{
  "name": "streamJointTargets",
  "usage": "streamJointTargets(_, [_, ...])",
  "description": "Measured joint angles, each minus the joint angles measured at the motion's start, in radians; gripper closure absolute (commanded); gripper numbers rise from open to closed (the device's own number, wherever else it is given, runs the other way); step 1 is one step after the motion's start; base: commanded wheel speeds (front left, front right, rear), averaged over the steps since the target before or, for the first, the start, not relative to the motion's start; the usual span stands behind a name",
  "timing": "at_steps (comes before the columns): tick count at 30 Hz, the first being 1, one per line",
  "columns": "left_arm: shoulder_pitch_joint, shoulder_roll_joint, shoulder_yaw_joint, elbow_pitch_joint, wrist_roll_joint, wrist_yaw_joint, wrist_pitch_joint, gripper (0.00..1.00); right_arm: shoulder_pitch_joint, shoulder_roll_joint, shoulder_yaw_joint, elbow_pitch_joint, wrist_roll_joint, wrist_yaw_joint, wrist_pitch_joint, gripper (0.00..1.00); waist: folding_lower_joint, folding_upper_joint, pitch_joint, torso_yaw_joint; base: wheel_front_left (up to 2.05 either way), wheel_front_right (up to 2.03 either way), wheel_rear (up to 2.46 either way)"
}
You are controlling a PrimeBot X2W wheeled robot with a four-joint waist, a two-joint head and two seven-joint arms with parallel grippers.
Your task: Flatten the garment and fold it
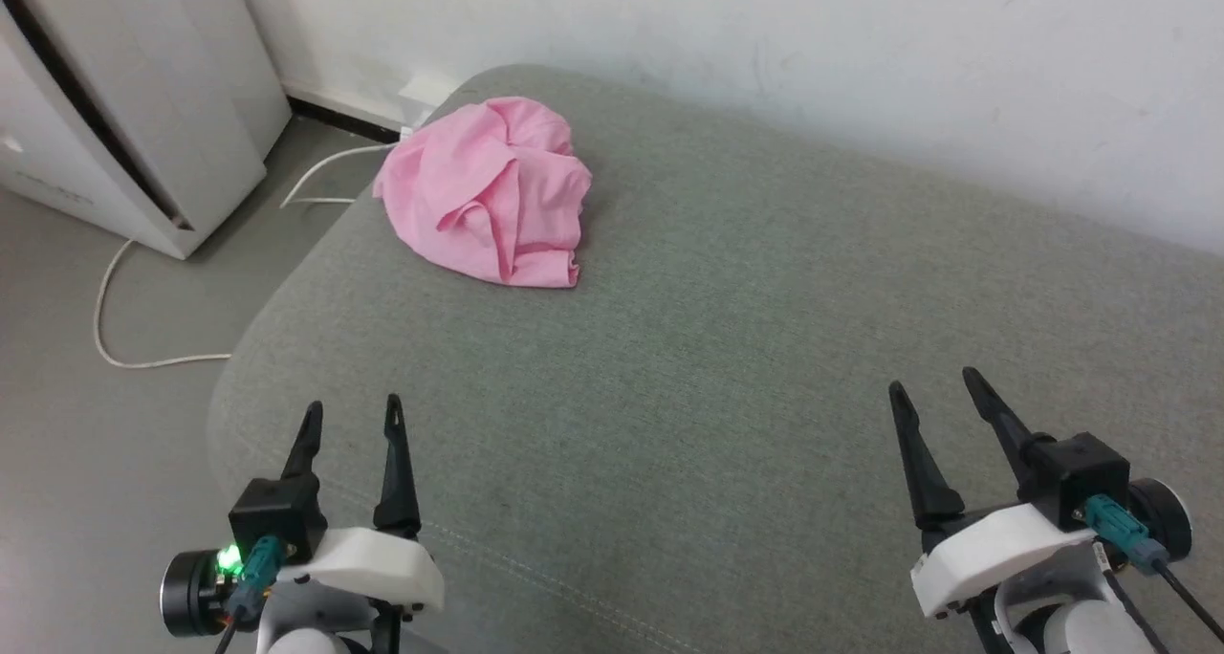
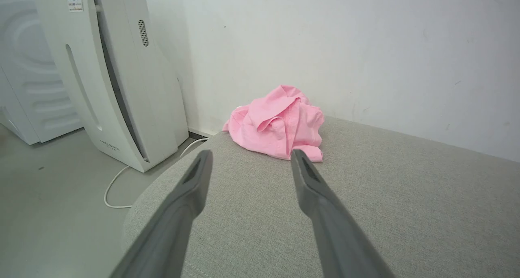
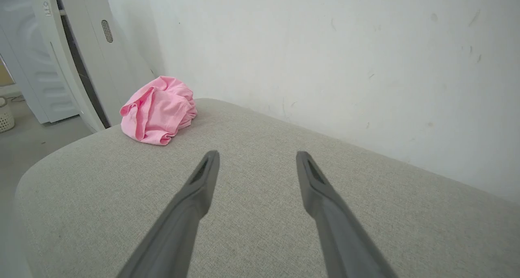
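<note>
Grey woven cushion [image 1: 765, 348], crumpled pink garment [image 1: 488, 195] near its corner, left gripper [image 1: 353, 403] and right gripper [image 1: 931, 380] spread

Left arm [image 1: 368, 563], right arm [image 1: 994, 547] forward; both jaws parted, empty.

No readable text; sticker [image 2: 75, 2] on white appliance [image 2: 134, 107] illegible.

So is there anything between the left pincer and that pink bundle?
Nothing. In the head view, bare grey cushion stretches from the left pincer to the crumpled garment.
</note>
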Motion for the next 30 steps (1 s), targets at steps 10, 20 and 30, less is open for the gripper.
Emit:
streamJointTargets(10, [0.000,0.008,-0.011,0.014,-0.016,0.017,-0.019,0.00,-0.009,0.000,0.004,0.005,0.007,0.000,-0.011,0.00,0.0000,0.0000,-0.002,0.052,0.00,0.00,0.00])
streamJointTargets(20, [-0.001,0.017,-0.016,0.023,-0.042,0.035,-0.033,0.00,-0.012,0.000,0.006,0.009,0.017,0.000,-0.020,0.00,0.0000,0.0000,-0.003,0.105,0.00,0.00,0.00])
streamJointTargets(30, [-0.026,0.027,-0.029,0.030,-0.081,0.034,-0.046,0.00,-0.016,0.000,0.006,0.012,0.031,0.000,-0.029,0.00,0.0000,0.0000,-0.001,0.153,0.00,0.00,0.00])
